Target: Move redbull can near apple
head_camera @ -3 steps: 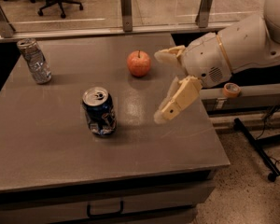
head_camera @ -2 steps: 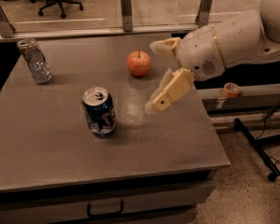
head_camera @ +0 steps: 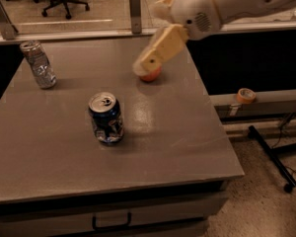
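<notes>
The redbull can (head_camera: pixel 38 64), slim and silver-grey, stands upright at the far left of the grey table (head_camera: pixel 177 132). The red-orange apple (head_camera: pixel 153 75) sits at the far middle of the table, mostly hidden behind one cream finger (head_camera: pixel 158 48). My gripper (head_camera: pixel 149 37) is open and empty, hovering over the apple, far to the right of the redbull can. Its white arm comes in from the upper right.
A wider dark blue can (head_camera: pixel 106 117) stands upright near the table's middle, between the redbull can and the front edge. A glass rail (head_camera: pixel 133 4) runs behind the table. An orange tape roll (head_camera: pixel 245 95) lies on a ledge to the right.
My gripper has moved left and toward the far edge, from the table's right side to over the apple, now covering most of it. The cans and apple have not moved.
</notes>
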Action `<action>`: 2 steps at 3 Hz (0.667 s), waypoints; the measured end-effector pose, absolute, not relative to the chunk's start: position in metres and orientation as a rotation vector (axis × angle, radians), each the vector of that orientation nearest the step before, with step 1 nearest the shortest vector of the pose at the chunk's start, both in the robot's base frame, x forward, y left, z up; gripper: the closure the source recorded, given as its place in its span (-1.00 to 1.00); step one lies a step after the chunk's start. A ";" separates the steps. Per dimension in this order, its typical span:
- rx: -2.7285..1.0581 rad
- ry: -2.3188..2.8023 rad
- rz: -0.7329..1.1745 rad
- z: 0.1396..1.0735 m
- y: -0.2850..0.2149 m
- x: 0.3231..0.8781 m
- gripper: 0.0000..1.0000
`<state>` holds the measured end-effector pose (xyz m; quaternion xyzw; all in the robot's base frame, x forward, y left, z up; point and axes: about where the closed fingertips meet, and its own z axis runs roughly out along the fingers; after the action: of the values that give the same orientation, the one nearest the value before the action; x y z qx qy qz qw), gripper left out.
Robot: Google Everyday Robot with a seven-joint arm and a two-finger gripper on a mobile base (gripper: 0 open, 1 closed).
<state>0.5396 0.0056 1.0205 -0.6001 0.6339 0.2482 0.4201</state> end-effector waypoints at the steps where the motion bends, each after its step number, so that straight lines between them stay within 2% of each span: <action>1: -1.520 1.621 0.679 1.025 0.044 0.572 -1.00; 2: -1.521 1.658 0.770 0.995 0.095 0.597 -1.00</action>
<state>0.5972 0.0950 0.9954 -0.5936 0.6470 0.3003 0.3727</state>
